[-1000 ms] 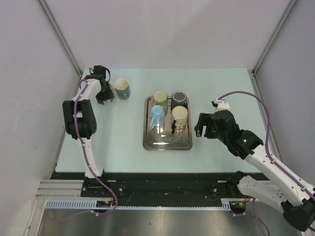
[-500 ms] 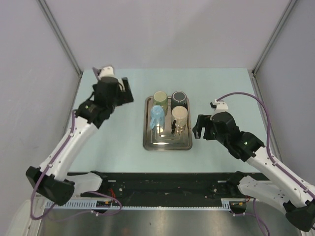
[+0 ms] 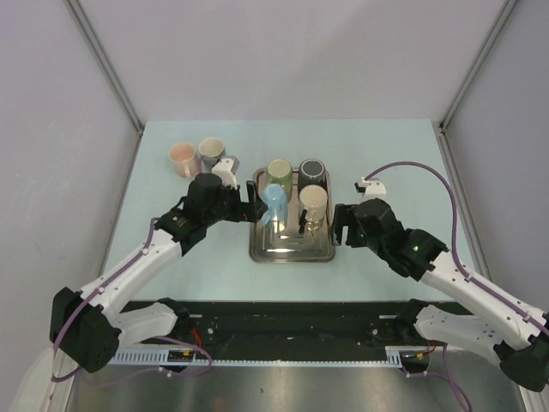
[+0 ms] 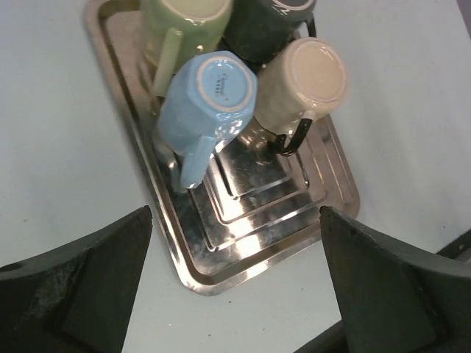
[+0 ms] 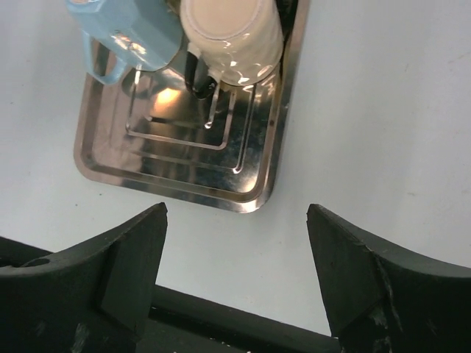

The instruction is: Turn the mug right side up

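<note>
Pink mug [image 3: 183, 157], grey mug [image 3: 212, 152] upright on bench [image 3: 386, 154]. Blue mug [image 4: 210, 99], cream mug [image 4: 309, 77] base-up on tray [image 3: 292, 257]: outstanding. L end effector [image 3: 247, 204], R end effector [image 3: 340, 225] wide open, empty.

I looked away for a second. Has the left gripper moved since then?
Yes. The left gripper has swung from beside the grey mug rightward and nearer, to the left edge of the metal tray, jaws open.

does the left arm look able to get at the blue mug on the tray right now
Probably yes: the left gripper is open and faces the blue mug, with only bare tray between them. The cream mug and green mug crowd it, so side room looks tight.
</note>
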Controlling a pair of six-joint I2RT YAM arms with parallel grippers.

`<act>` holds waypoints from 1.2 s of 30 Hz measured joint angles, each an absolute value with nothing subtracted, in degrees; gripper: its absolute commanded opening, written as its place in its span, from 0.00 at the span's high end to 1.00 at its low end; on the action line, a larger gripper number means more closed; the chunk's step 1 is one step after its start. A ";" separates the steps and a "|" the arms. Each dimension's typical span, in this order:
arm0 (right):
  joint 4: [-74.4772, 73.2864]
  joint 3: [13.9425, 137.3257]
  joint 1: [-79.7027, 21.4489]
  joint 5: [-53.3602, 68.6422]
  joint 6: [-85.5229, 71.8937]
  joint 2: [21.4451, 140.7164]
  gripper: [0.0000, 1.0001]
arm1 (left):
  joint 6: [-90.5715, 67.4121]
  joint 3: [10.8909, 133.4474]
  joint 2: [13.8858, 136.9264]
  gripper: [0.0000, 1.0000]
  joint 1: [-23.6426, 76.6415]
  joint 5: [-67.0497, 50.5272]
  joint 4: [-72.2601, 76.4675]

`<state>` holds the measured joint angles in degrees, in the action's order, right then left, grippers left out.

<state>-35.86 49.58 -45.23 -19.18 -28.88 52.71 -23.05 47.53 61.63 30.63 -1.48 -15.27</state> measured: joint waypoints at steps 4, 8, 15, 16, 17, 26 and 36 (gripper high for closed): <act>-33.93 49.52 -46.37 -18.72 -28.84 52.14 0.18 | -21.89 51.77 68.88 0.00 30.63 -5.98 -14.24; -33.56 49.52 -46.37 -18.31 -28.67 51.83 0.19 | -20.40 53.15 74.30 0.01 30.63 -7.79 -14.09; -34.28 49.52 -46.37 -18.39 -28.62 51.88 0.20 | -16.53 55.27 81.58 0.30 30.63 -8.12 -15.29; -34.46 49.52 -46.37 -18.44 -28.60 51.90 0.20 | -15.99 55.81 83.22 0.33 30.63 -8.14 -15.84; -34.59 49.52 -46.37 -18.50 -28.58 51.92 0.20 | -15.53 56.38 84.84 0.37 30.61 -8.12 -16.34; -35.97 49.52 -46.33 -18.83 -28.23 51.72 0.20 | -12.45 65.91 95.55 0.44 30.15 -8.29 -23.24; -36.71 49.52 -45.89 -19.16 -28.16 50.59 0.20 | -9.93 71.50 98.65 0.52 30.13 -7.86 -25.91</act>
